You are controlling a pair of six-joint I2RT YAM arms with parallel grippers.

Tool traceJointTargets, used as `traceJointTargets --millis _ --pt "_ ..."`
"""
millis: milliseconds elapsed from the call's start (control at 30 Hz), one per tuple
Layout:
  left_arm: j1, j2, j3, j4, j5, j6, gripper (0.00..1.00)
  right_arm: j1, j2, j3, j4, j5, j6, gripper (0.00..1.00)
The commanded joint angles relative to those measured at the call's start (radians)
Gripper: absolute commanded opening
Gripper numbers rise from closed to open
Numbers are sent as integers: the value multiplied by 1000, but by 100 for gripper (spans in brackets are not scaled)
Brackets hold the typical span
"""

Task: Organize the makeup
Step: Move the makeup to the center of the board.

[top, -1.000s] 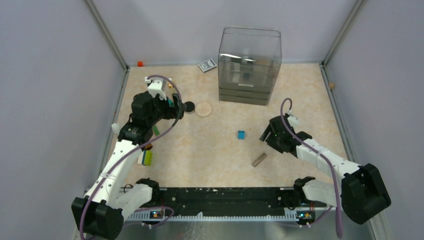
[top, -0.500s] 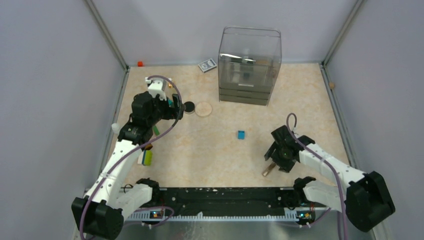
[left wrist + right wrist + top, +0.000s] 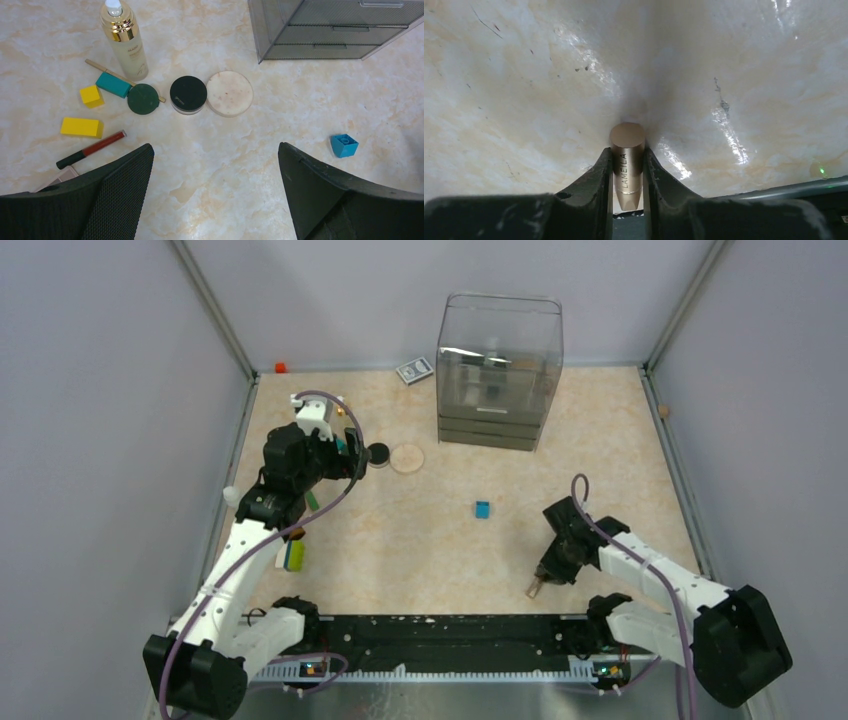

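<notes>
1. Right tool [image 3: 627, 159]: clamped on the tan tube [image 3: 626, 136], one finger on each flank. The tube's end is at the tabletop [image 3: 524, 75], near right, close to the near edge.
2. Left tool [image 3: 215, 149]: fingers wide apart, holding nothing, hanging over the far-left cluster.
3. Loose makeup, far left: gold-capped bottle [image 3: 125, 42], upright; black compact [image 3: 188, 94] touching the beige disc [image 3: 229, 93] on its right; a corner of the pinkish palette [image 3: 57, 178] beside the left finger.
4. Non-makeup among them: yellow blocks [image 3: 82, 127], teal block [image 3: 114, 84]. The blue cube [image 3: 344, 145] sits apart, mid-tabletop.
5. Drawer unit [image 3: 498, 370], far centre: drawers shut. Something pale stands in the clear upper case, but I cannot tell what.
6. Progress, my estimate: early. One tube is in hand and not yet stowed; item 3 is unsorted.
7. View notes: only the right wrist view shows the grip and the lettering on the tube; overhead I see just the tube's tip under the arm. Only the left wrist view shows the whole cluster; overhead the arm hides most of it but not the compact and disc. Only overhead shows the card box [image 3: 413, 371], far centre.
</notes>
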Motion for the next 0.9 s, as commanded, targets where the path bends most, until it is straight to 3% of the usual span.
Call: traceJointTargets --millis 0,67,200,367,533,667,733,767,833,867 --pt "-2 -7 7 15 5 11 99 11 47 17 55 49 -116 9" --pt "-2 -5 8 15 3 12 99 11 64 38 96 54 -192 0" --pt "-2 2 13 8 -1 12 99 18 45 67 275 -28 -313 0" --pt "-2 -1 15 4 -11 10 99 112 64 169 581 -102 -335 0" --pt "-2 -15 18 -5 -38 12 99 251 317 369 754 -82 -363 0" --pt "-1 -24 17 -8 -63 15 99 339 620 548 884 -81 -322 0" --pt "0 -27 18 -10 -73 16 99 352 744 641 925 -81 -287 14" --pt "-1 -30 16 -10 -77 18 99 353 794 677 958 -93 -261 27" --pt "-1 -33 13 -10 -88 19 99 353 849 726 1017 -113 -234 63" --pt "-1 -33 13 -10 -91 19 99 354 855 740 1031 -111 -228 70"
